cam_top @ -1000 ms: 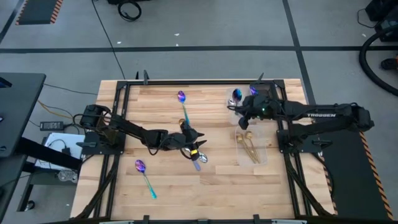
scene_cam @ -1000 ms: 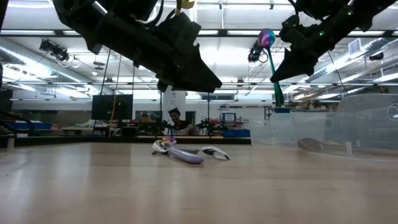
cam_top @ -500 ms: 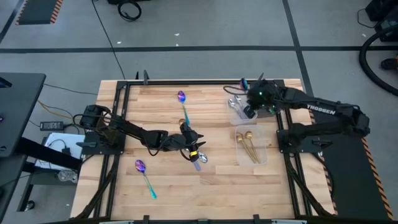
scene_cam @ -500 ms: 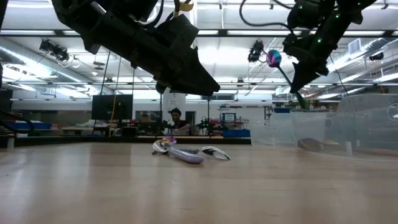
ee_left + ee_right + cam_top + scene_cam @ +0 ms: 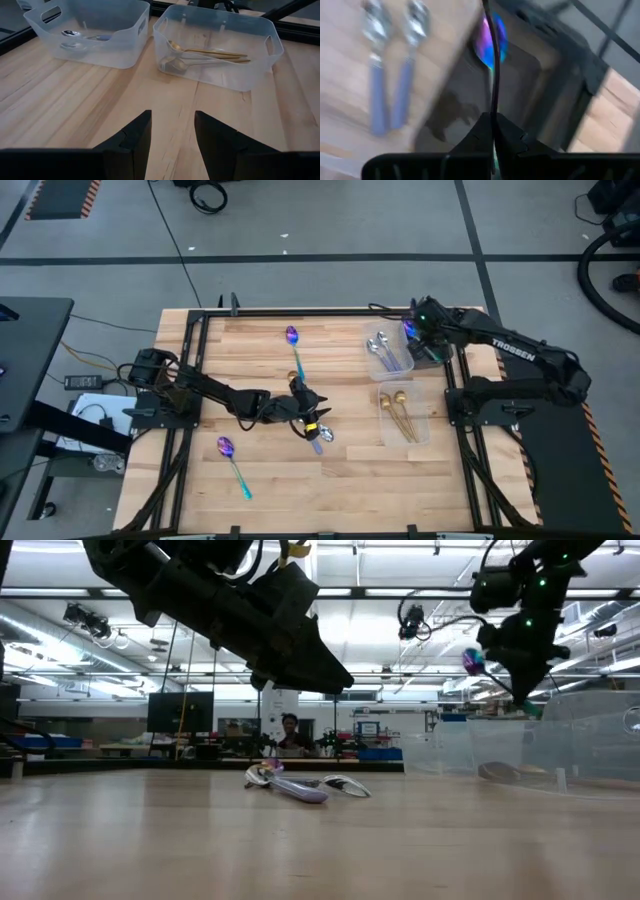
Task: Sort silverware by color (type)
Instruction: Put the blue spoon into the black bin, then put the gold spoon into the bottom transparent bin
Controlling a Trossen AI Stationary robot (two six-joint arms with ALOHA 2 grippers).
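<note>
The right pincer point(image 5: 418, 340), blurred at the bench's point(image 5: 270, 480) far right, pinches an iridescent purple-blue metal spoon point(image 5: 490, 42); its handle is hidden between the fingers. The left pincer point(image 5: 172, 132) hovers mid-bench, moderately spread, empty.

Count so far: three purple-blue spoons, one held up point(image 5: 409, 330), one at the table's far side point(image 5: 293, 340), one near the front point(image 5: 228, 450). Two clear bins point(image 5: 372, 360) point(image 5: 420, 430). Two spoons in one bin point(image 5: 381, 347), a few gold spoons point(image 5: 398, 408) in the other.
</note>
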